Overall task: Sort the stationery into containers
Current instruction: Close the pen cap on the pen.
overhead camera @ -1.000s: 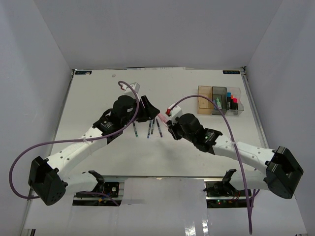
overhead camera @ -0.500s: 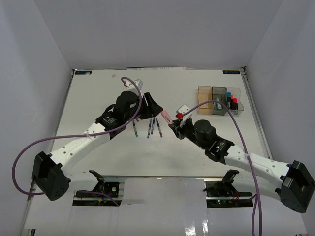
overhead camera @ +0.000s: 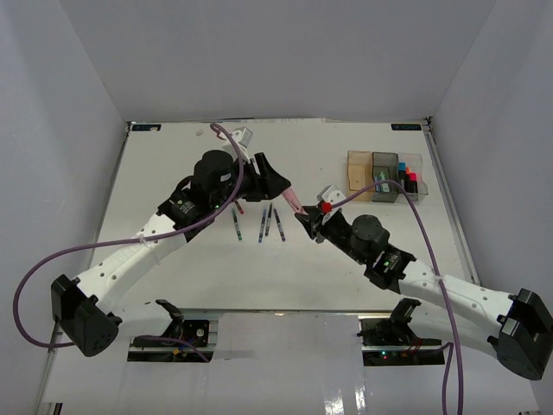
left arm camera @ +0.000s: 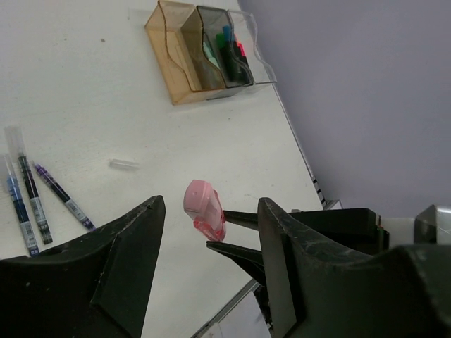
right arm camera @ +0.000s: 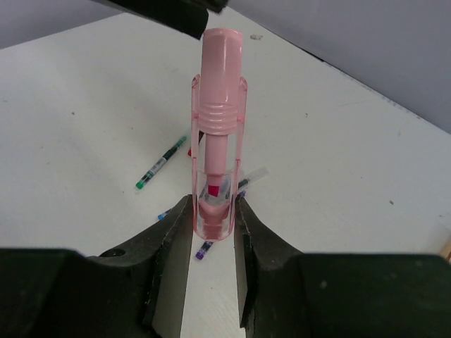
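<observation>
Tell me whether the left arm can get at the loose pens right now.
Probably yes. The left gripper is open and empty, near the pens, nothing between them. The right gripper, clamping the marker, sits beside its path.

A white table (overhead camera: pixel 173 164) sits boxed in on three sides — a back wall (overhead camera: pixel 276 52), a left wall (overhead camera: pixel 52 130) and a right wall (overhead camera: pixel 505 130), all plain, pale grey with a lilac tint. The light is soft and even, throwing only faint shadows. A small dark label (overhead camera: pixel 147 127) marks each far corner of the tabletop.
</observation>
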You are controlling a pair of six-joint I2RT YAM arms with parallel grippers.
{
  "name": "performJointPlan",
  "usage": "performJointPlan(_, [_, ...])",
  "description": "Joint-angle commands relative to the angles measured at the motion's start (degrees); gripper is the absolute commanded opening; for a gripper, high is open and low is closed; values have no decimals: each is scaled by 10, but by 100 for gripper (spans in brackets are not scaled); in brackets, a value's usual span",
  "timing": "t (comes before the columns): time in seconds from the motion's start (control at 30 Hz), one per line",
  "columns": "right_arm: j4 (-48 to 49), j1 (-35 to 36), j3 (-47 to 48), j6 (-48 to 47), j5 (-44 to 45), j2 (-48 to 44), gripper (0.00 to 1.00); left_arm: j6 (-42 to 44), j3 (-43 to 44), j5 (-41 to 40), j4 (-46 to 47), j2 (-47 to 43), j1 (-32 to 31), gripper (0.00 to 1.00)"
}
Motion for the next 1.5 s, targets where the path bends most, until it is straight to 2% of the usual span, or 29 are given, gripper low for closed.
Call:
performJointPlan(0.0, [88, 2, -10, -11, -3, -23, 27, 31, 39, 2, -25, -49, 2, 66])
performJointPlan(0.27, [121, 2, 3, -15, -37, -13, 27, 54, 86, -7, -73, -45, 2, 67])
performJointPlan(0.43, [107, 2, 3, -18, -56, -15, 27, 56, 106, 29, -90, -17, 2, 65])
performJointPlan(0.7, [34, 3, 5, -58, -62, -38, 27, 98, 147, 32, -188, 15, 2, 59])
performJointPlan(1.03, [2, 3, 18, -78, -73, -36, 25, 111, 151, 74, -205, 17, 2, 50])
performJointPlan(1.2, [2, 2, 22, -81, -75, -33, 25, 110, 148, 104, -212, 35, 2, 49])
performJointPlan(1.47, [4, 2, 23, -82, -78, -30, 24, 112, 153, 91, -221, 62, 2, 49])
